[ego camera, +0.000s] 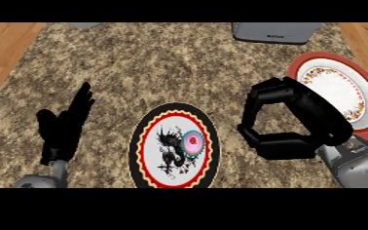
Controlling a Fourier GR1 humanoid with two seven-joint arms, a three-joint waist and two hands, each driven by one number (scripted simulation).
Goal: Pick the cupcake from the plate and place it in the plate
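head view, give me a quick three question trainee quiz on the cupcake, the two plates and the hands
1. True or false: the small pink-frosted cupcake sits on the round black-rimmed plate with a red and yellow border.
2. Which hand is nearer the round white plate with a red rim? A) the black left hand B) the black right hand
3. Fill in: the right hand's fingers are curled but hold ____.

Key: 1 true; 2 B; 3 nothing. The cupcake lies apart from the right hand, and the left hand rests open at the view's left, over the speckled brown counter.
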